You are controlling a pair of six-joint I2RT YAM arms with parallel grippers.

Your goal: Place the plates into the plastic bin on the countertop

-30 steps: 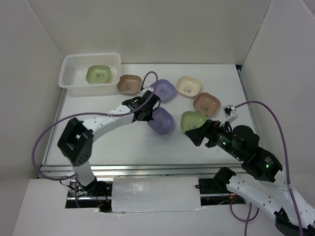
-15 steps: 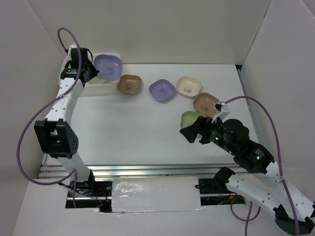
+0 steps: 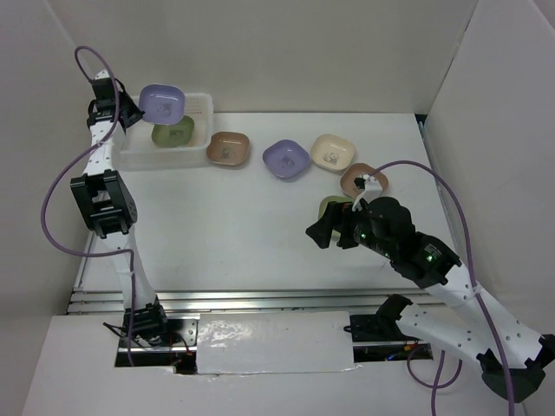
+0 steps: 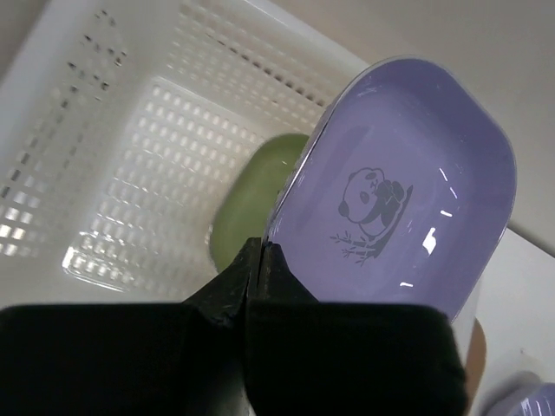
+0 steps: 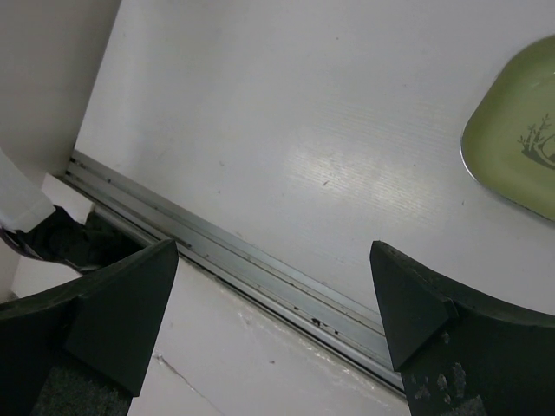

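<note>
My left hand (image 4: pixel 260 253) pinches the purple panda plate (image 4: pixel 399 199) by its rim, with the plastic bin (image 4: pixel 130 165) beneath it, so letting go should drop it inside; my right hand (image 5: pixel 273 260) hangs open.

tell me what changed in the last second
The left claw, shut on a purple plate, swung it from mid-table to above the plastic bin. The right claw, open, drifted left. The green plate in the bin and the plates on the countertop stayed put.

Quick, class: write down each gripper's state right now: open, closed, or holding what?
Left gripper: shut on the rim of the purple plate, over the plastic bin.
Right gripper: open, holding nothing.
</note>
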